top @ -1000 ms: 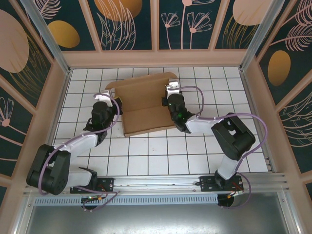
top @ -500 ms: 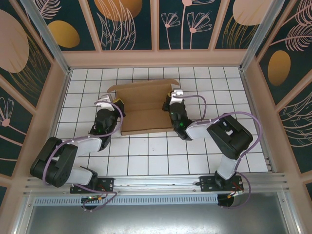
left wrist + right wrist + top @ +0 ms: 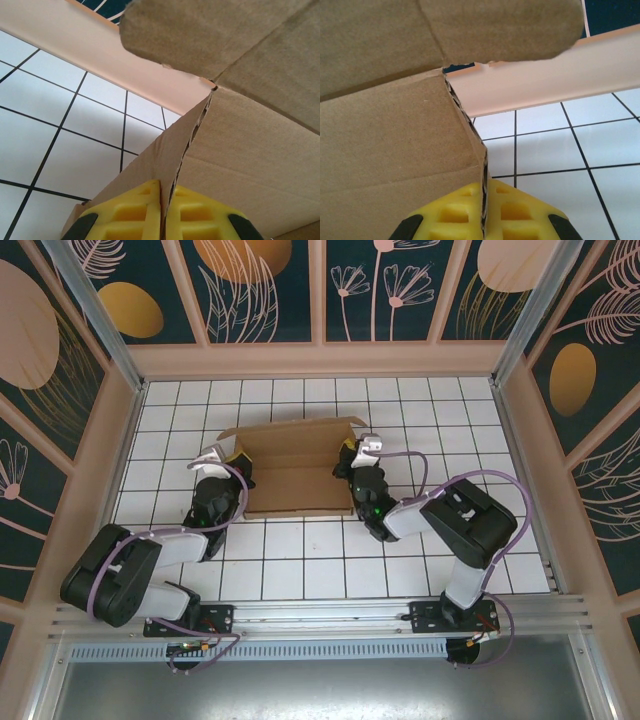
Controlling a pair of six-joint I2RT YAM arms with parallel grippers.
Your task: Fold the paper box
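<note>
The paper box (image 3: 295, 468) is held above the white tiled table (image 3: 300, 560), a half-formed brown cardboard tray. Its broad panel faces up and its far edge is raised. The left gripper (image 3: 228, 456) is at the box's left end and the right gripper (image 3: 358, 452) at its right end, each clenched on a side flap. In the left wrist view the yellow fingers (image 3: 125, 216) pinch the raw corrugated edge of the left flap (image 3: 165, 165), which stands up from the box's floor. The right wrist view mirrors this, with the yellow pads (image 3: 520, 216) clamped on the right flap (image 3: 470, 145).

The step in hand appears to be moving the box with both grippers. The next move likely calls for swinging the two flaps inward evenly. The grips should hold firm so the box neither skews nor slides, and the rounded far flap (image 3: 210, 30) overhanging each corner can then fold over them.
</note>
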